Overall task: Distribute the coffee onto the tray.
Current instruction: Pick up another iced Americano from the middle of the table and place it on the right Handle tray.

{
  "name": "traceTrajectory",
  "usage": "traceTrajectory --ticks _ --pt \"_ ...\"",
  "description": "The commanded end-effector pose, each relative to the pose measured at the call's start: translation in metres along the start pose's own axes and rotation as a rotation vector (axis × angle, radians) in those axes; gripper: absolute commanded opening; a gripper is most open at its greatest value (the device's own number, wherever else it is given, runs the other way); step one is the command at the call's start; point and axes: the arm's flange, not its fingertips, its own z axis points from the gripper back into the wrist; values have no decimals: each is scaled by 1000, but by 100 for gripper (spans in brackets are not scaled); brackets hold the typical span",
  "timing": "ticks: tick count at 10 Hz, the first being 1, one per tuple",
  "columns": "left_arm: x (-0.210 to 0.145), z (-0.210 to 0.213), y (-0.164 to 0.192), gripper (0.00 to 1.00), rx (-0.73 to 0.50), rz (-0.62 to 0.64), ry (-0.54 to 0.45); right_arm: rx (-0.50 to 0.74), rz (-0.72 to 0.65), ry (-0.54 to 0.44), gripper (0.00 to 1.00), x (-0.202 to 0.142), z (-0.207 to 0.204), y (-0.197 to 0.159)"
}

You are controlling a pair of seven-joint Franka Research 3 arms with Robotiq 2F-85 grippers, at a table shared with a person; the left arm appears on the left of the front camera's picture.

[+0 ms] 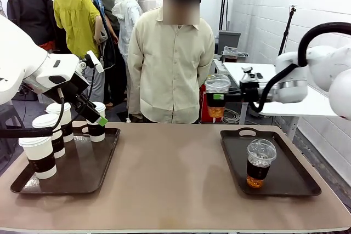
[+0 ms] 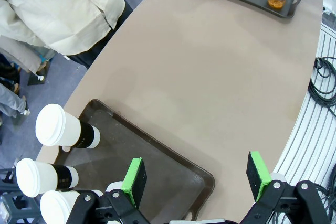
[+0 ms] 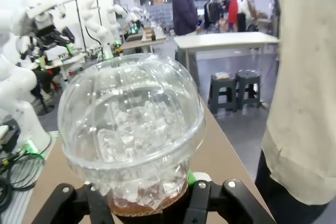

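While right gripper [image 1: 218, 98] lifts iced cup [image 1: 217, 97], table [image 1: 170, 179] midsection lies bare

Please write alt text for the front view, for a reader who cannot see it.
The right gripper holds a clear cup in the air above the table; another clear cup stands on the right tray. The open left gripper hovers by four white cups on the left tray.
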Motion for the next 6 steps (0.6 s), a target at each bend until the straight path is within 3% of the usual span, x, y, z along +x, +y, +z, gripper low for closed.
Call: traceTrajectory --ticks 1,6 --pt "-1 1 0 100 -3 -1 4 -21 46 -56 46 -3 27 27" --pt "-1 1 0 100 -3 -1 4 -32 102 -3 46 -63 97 49"
